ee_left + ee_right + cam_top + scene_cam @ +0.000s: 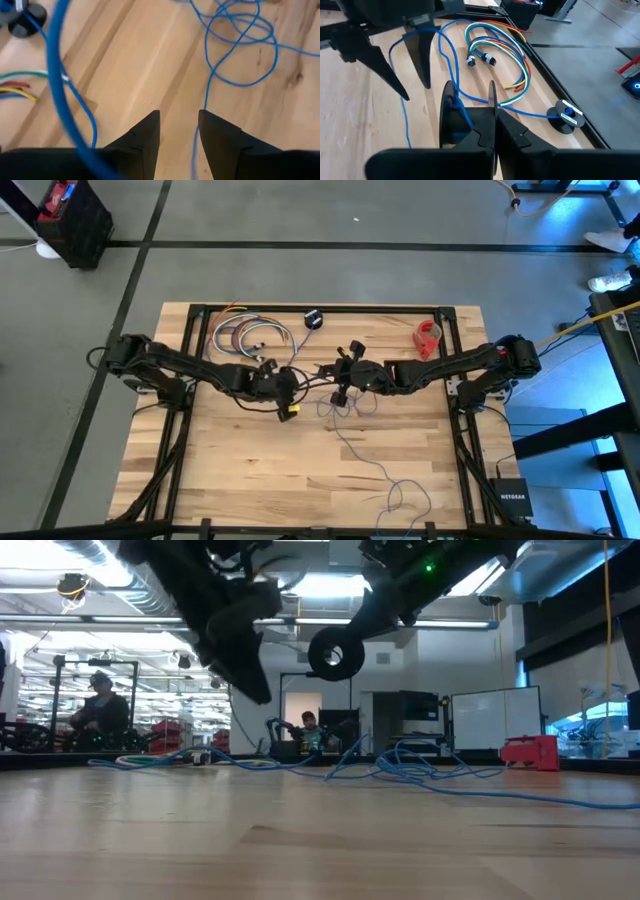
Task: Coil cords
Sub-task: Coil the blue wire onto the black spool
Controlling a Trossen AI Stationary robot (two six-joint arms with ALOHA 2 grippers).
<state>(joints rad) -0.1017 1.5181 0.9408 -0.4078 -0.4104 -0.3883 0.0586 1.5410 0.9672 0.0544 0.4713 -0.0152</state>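
From above, the thin floppy cord [352, 442] trails from mid-table to the near edge, lots of bare wood around; left wrist shows the left gripper [179, 131] parted, holding nothing; right wrist shows the right gripper [468, 102] clenched on a black spool, so grab loops, they'll slither.

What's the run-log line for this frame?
task: coil cords | left gripper: jaws open, empty, mid-table | right gripper: jaws shut on black spool | other spool: far edge | coiling: not yet done
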